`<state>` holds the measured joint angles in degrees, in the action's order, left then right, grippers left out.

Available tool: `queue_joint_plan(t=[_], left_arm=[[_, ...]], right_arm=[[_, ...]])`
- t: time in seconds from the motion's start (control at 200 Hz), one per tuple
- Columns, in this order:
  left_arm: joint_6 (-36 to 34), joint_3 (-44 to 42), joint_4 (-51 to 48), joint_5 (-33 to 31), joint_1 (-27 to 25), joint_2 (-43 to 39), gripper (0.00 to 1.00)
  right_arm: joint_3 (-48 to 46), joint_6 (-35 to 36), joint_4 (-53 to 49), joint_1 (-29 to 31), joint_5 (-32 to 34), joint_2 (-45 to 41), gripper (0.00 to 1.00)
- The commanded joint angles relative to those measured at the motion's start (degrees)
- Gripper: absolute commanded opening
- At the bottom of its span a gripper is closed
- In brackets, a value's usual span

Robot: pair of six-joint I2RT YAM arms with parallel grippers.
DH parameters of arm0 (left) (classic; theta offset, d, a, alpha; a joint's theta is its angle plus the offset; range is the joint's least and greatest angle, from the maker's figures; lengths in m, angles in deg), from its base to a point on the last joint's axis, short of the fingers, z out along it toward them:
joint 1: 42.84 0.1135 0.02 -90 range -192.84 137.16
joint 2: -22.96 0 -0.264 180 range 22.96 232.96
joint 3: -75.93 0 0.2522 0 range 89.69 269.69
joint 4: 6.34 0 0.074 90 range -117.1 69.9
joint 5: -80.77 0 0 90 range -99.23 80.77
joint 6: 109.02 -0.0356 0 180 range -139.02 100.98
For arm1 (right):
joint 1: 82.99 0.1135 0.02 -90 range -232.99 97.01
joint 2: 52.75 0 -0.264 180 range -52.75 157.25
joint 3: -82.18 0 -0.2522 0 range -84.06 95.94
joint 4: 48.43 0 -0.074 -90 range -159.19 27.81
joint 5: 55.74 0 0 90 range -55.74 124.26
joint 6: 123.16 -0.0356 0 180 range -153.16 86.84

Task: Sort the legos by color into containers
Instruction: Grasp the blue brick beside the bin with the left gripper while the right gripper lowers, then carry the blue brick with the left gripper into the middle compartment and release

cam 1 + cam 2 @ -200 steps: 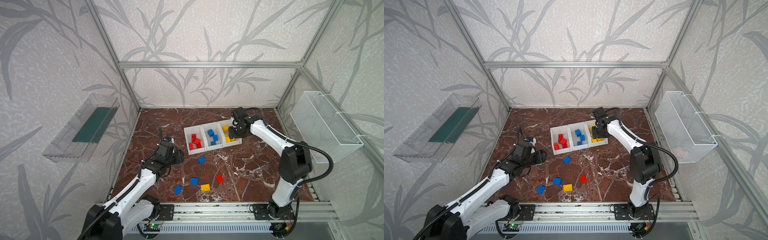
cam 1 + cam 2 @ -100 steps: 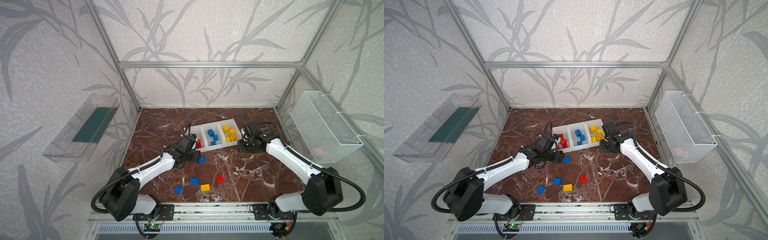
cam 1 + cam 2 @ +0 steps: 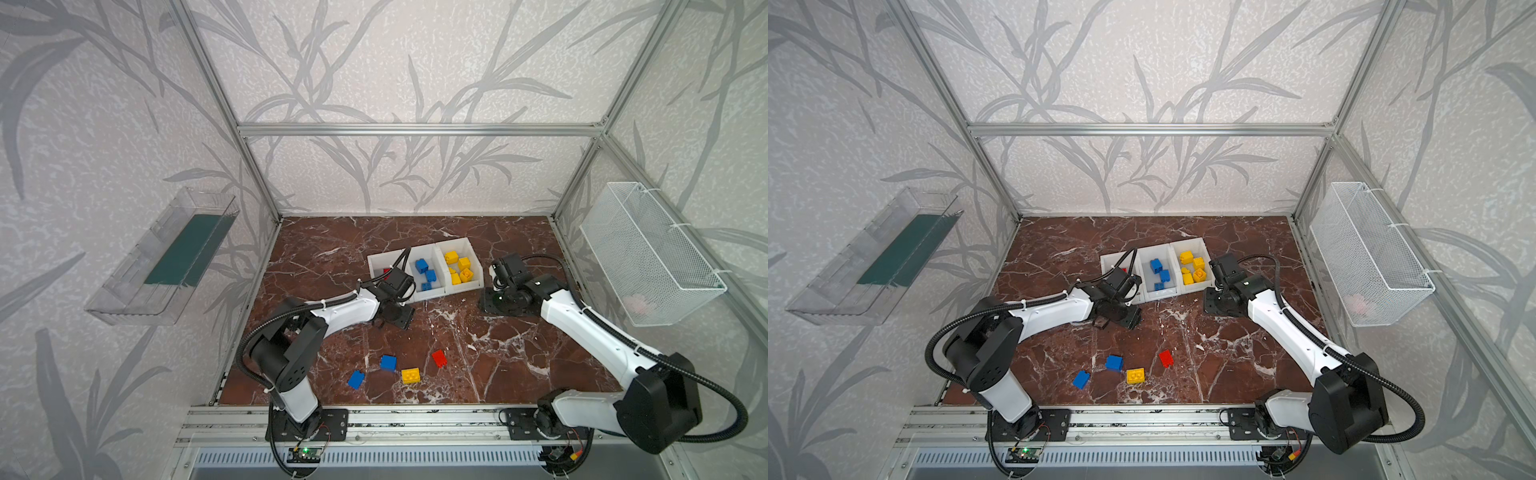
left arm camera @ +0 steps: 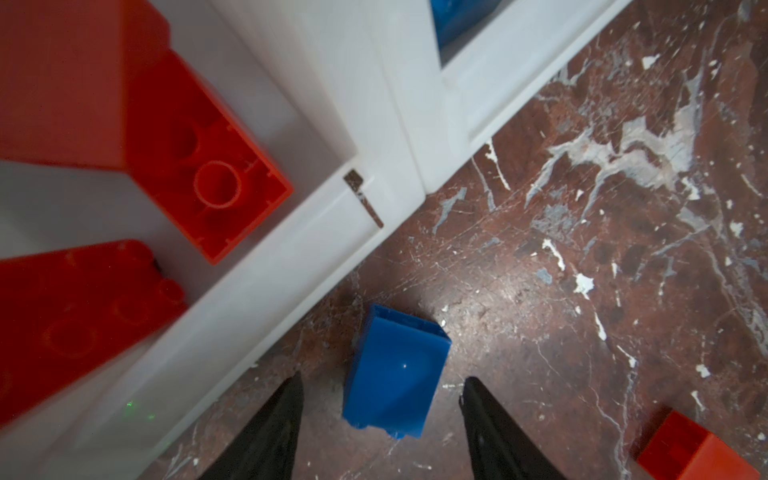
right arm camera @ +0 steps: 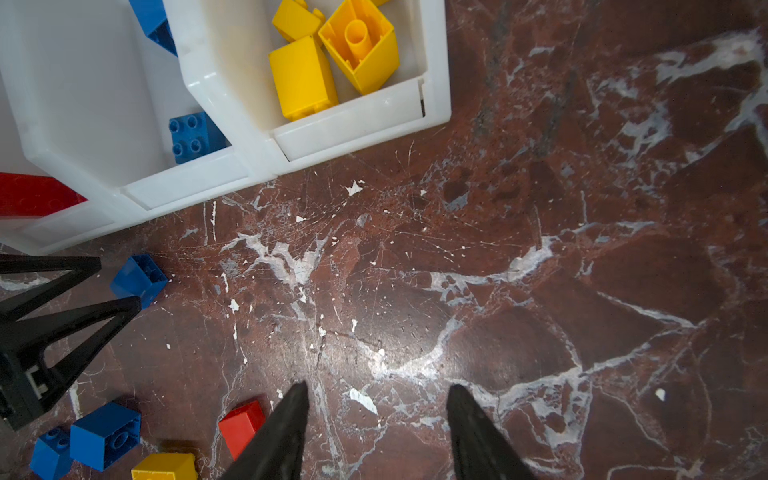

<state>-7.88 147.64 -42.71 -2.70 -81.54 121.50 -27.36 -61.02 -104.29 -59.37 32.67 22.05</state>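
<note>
Three white bins stand side by side: red bricks in the left bin, blue in the middle bin, yellow in the right bin. A loose blue brick lies on its side on the marble just in front of the red bin. My left gripper is open, one finger on either side of it with gaps; the gripper hides the brick in both top views. My right gripper is open and empty, well above bare floor right of the yellow bin.
Nearer the front edge lie a blue brick, a second blue brick, a yellow brick and a red brick. A wire basket hangs on the right wall, a clear tray on the left wall.
My left arm swung from the left side across to the front of the bins, over the blue brick. My right arm drew back from the yellow bin and moved level to its right.
</note>
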Motion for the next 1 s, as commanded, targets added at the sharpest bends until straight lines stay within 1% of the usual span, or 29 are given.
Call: queue_joint_plan(t=[0.0, 0.16, 0.265, 0.36, 0.495, 0.57, 0.795, 0.995], left_arm=[[-2.4, 2.0, -2.3, 0.3, -0.8, 1.7, 0.64], [-2.6, 3.9, -3.8, -1.4, -1.6, 4.6, 0.63], [-3.0, 4.6, -4.4, -2.5, -2.5, 5.9, 0.59], [-3.1, 4.7, -4.1, -2.4, -3.0, 6.5, 0.52], [-3.1, 4.8, -4.2, -2.3, -3.5, 6.6, 0.36], [-3.3, 5.0, -4.3, -1.9, -3.6, 6.4, 0.31], [-3.5, 6.8, -5.2, -0.2, -3.8, 4.6, 0.26], [-5.0, 13.7, -5.8, 0.6, -3.7, 2.9, 0.26]], right_arm=[[-0.7, -0.8, 0.3, -0.2, -0.4, -1.6, 0.55], [-0.8, -0.9, 0.2, -0.2, -0.3, -1.7, 0.55], [-0.9, -1.1, 0.2, -0.2, -0.3, -1.9, 0.55], [-1.2, -1.3, 0.2, -0.2, -0.3, -2.1, 0.55], [-1.8, -1.6, 0.3, -0.2, -0.1, -2.8, 0.54], [-2.0, -1.8, 0.3, -0.2, 0.0, -3.0, 0.55], [-2.3, -2.0, 0.0, -0.2, 0.1, -4.1, 0.54], [-2.4, -2.0, -0.7, -0.2, 0.6, -5.5, 0.54]])
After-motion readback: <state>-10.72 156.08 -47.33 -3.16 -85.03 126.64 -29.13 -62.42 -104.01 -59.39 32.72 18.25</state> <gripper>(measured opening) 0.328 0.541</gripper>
